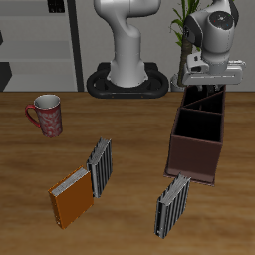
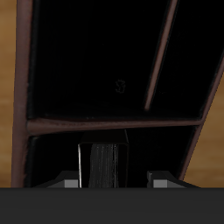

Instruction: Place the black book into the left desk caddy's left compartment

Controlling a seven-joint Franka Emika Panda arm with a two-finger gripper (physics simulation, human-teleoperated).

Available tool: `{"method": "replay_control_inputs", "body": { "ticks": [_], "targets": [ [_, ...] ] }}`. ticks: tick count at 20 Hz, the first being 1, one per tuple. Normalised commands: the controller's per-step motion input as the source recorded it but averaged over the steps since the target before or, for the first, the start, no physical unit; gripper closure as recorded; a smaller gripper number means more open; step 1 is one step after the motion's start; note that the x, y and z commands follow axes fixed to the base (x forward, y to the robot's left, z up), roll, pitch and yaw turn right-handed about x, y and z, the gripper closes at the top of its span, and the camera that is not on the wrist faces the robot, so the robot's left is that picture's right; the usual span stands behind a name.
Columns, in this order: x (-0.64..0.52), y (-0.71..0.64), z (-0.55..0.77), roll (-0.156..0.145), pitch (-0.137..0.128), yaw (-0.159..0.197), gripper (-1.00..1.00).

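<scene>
- Your gripper is hanging over the far end of the left desk caddy, the end nearest the robot's base, with the arm reaching down from above.
- Through the wrist camera you are looking straight down into the caddy, and the black book is showing between the two pale fingertips, its page edge facing the lens.
- Your fingers are open around the black book, which is standing upright with the dark covers on either side of the page block.
- The book is sitting above, or just within, the caddy's end compartment; how deep it is reaching cannot be judged from these views.
- A cross divider is running just past the book, and a slanted divider is splitting the space beyond it.
- In the exterior view the book itself is hiding behind the gripper body.
- An orange book is standing upright nearer the table's front edge, with a grey-striped book touching it.
- Another grey-striped book is lying just off the caddy's near end.
- A patterned mug is standing well apart from the caddy, on the wooden table.
</scene>
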Motion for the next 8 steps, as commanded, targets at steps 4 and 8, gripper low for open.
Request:
{"method": "replay_control_inputs", "body": {
  "ticks": [4,8],
  "targets": [
    [-0.02,-0.07,0.07,-0.002,0.007,-0.021,-1.00],
    [-0.05,-0.10,0.13,0.001,-0.021,-0.017,-1.00]
  ]
}}
